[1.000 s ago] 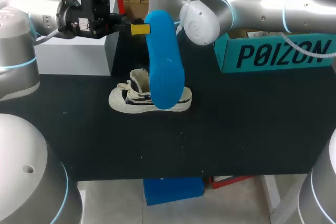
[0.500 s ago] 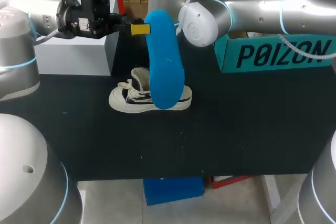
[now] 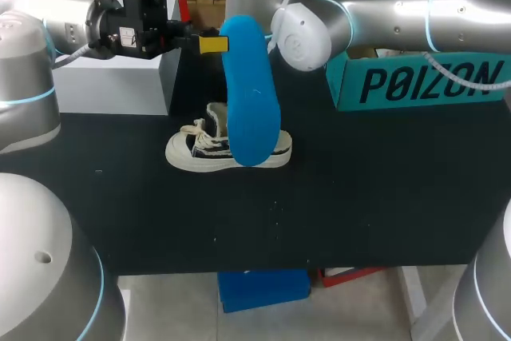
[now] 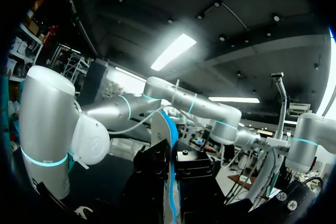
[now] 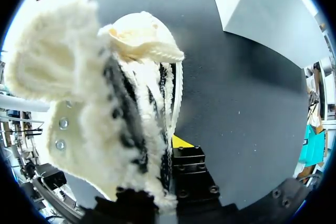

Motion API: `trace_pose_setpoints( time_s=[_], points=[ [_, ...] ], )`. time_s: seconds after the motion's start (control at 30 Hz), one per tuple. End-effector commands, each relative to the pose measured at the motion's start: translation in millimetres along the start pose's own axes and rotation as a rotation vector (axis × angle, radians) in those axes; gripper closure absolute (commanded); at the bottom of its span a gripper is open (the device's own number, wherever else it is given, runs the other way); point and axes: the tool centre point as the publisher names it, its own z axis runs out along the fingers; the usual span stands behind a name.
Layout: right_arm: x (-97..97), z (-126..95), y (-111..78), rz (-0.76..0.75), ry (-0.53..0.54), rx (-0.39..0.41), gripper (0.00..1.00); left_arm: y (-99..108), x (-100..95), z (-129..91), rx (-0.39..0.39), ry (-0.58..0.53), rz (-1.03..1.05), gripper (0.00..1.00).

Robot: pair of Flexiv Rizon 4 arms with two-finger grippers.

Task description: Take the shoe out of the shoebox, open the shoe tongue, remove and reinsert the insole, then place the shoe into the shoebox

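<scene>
A blue insole (image 3: 251,101) hangs upright above the table, and my left gripper (image 3: 209,44) is shut on its upper end. In the left wrist view its thin edge (image 4: 170,171) runs between the dark fingers of the left gripper (image 4: 172,195). Behind it a white, fleece-lined shoe (image 3: 188,153) with black stripes stands on the black table. My right arm (image 3: 383,13) reaches in behind the insole, which hides its gripper in the head view. In the right wrist view the right gripper (image 5: 164,156) is shut on the fleecy edge of the shoe (image 5: 121,103) beside the laces.
The teal shoebox (image 3: 415,77) stands at the back right of the table (image 3: 359,197). A white box (image 3: 112,77) stands at the back left, under my left arm. The table's front edge lies well below the shoe in the head view.
My right gripper has shut on the shoe's fleecy edge. The tongue now stands narrower and a little higher. The left arm and the insole have stayed in place.
</scene>
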Motion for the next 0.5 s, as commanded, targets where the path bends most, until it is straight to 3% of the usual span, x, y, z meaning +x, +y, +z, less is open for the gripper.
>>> trace_pose_setpoints(
  time_s=[0.03, 0.17, 0.4, 0.5],
  points=[
    [-0.5, 2, 1.4, 0.000, 0.003, 0.002, 1.00, 1, 0.6, 1, 0.001, -0.005, 0.001, 1.00],
    [1.7, -4, -0.3, 0.000, 0.000, 0.004, 1.00, 1, 0.6, 1, 0.001, -0.005, 0.001, 1.00],
    [9.4, -57, 6.3, 0.058, -0.074, -0.025, 1.00, 1, 0.6, 1, 0.001, -0.005, 0.001, 1.00],
    [9.7, -67, 4.0, 0.095, -0.126, 0.016, 1.00, 1, 0.6, 1, 0.001, -0.005, 0.001, 1.00]
  ],
)
